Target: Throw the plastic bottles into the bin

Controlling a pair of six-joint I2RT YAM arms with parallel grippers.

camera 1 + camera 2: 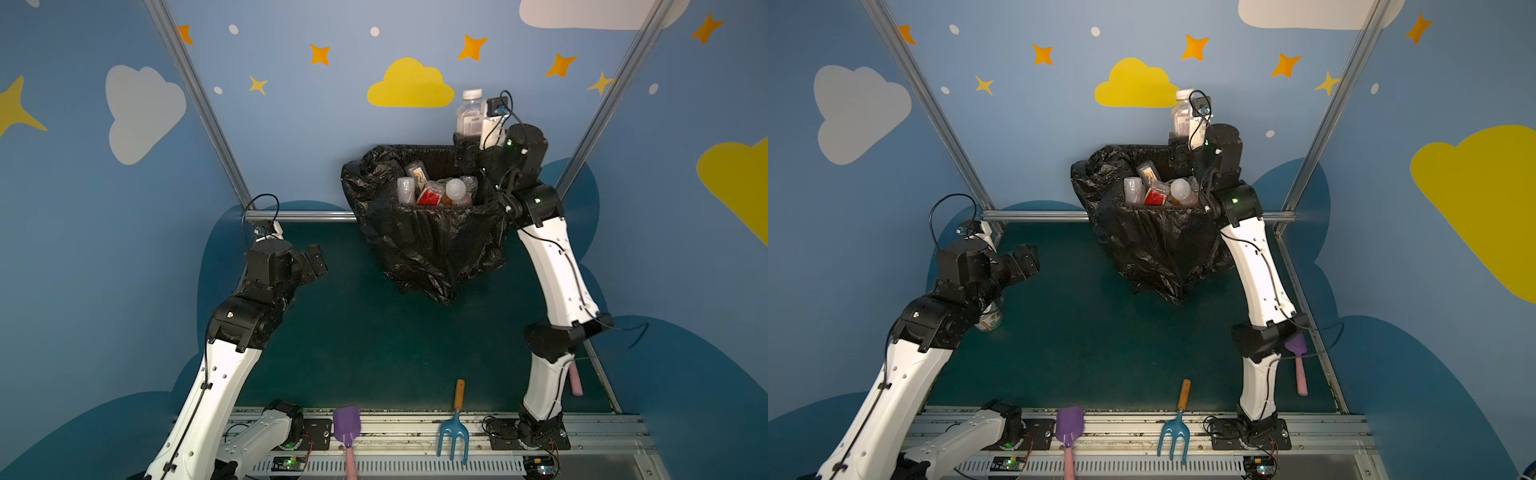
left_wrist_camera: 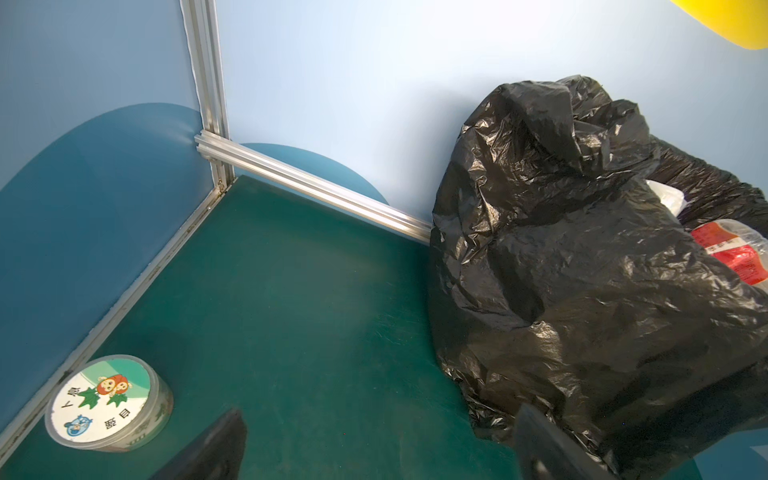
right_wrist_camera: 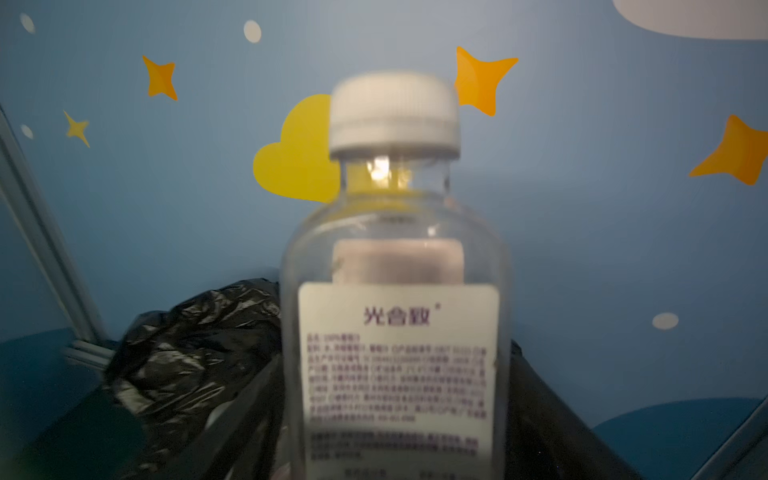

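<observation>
The bin (image 1: 419,241), lined with a crinkled black bag, stands at the back of the green table in both top views (image 1: 1154,245). Several plastic bottles lie inside it, among them a red-labelled one (image 1: 430,194) and a white-capped one (image 1: 1180,188). My right gripper (image 1: 469,143) hovers over the bin's far right corner. A clear bottle (image 3: 395,291) with a white cap and white label stands upright between its jaws, blurred. The jaws grip it. My left gripper (image 2: 380,409) is open and empty, low over the table left of the bin (image 2: 561,270).
A squat round jar (image 2: 110,401) with a green-white lid sits by the left rail, below my left arm (image 1: 990,320). A purple shovel (image 1: 347,424) and a blue rake (image 1: 454,432) lie at the front edge. Another purple shovel (image 1: 1298,357) lies by the right arm.
</observation>
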